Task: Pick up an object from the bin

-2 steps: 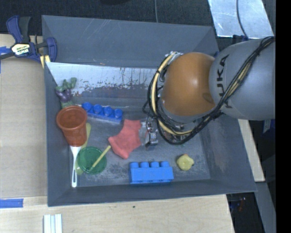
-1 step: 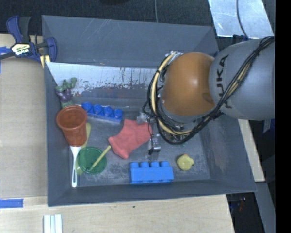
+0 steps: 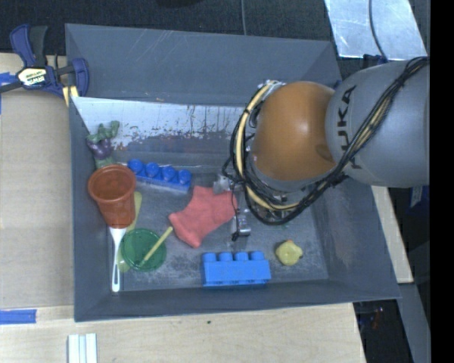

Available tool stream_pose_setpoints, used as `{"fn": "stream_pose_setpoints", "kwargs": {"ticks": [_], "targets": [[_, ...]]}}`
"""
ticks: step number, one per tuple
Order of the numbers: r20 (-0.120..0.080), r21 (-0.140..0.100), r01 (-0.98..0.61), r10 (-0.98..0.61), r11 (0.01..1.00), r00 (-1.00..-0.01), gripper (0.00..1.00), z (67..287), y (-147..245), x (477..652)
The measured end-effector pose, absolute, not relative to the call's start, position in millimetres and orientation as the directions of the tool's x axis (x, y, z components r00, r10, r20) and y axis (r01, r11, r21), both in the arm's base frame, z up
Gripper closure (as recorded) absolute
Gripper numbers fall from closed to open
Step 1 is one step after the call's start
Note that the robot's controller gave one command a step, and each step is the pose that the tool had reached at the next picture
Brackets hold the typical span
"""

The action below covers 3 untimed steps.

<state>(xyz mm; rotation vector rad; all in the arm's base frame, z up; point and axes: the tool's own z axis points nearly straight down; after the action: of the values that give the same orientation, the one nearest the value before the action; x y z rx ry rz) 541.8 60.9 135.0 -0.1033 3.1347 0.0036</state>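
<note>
Several small loose things lie on the floor of the grey metal bin (image 3: 197, 66), most of them toward its 9 o'clock half. The arm (image 3: 386, 127) comes in from 3 o'clock, its orange cover (image 3: 291, 131) and looped cables hanging over the middle of the bin. Below the cover the pincer (image 3: 240, 228) points down near the bin's centre, at the 3 o'clock edge of a pink crumpled piece (image 3: 202, 214). Whether it touches that piece, and whether it stands wide or narrow, I cannot tell.

At 6 o'clock from the pincer, near the front wall, lies a blue studded brick (image 3: 237, 268). A small yellow lump (image 3: 289, 252) sits at its 4 o'clock, apart from both.

Toward 10 o'clock of the pink piece lies a long blue studded strip (image 3: 160, 175). An orange cup (image 3: 113, 195) stands at 9 o'clock, with a green round dish (image 3: 142, 249) and a white spoon (image 3: 116, 259) just below it at 8 o'clock. A yellow stick (image 3: 158, 243) rests across the dish. A purple and green toy (image 3: 102, 142) sits in the 10 o'clock corner.
</note>
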Motion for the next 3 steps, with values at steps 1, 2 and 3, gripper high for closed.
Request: {"fn": "stream_pose_setpoints", "kwargs": {"ticks": [1, 2, 3], "targets": [[-0.016, 0.003, -0.011, -0.011, 1.0, -1.0, 0.0, 93, 76, 570.1], [-0.022, 0.006, 0.093, 0.093, 0.996, -0.995, 1.0, 72, 86, 592.2], [-0.022, 0.006, 0.094, 0.094, 0.996, -0.995, 1.0, 72, 86, 592.2]]}}
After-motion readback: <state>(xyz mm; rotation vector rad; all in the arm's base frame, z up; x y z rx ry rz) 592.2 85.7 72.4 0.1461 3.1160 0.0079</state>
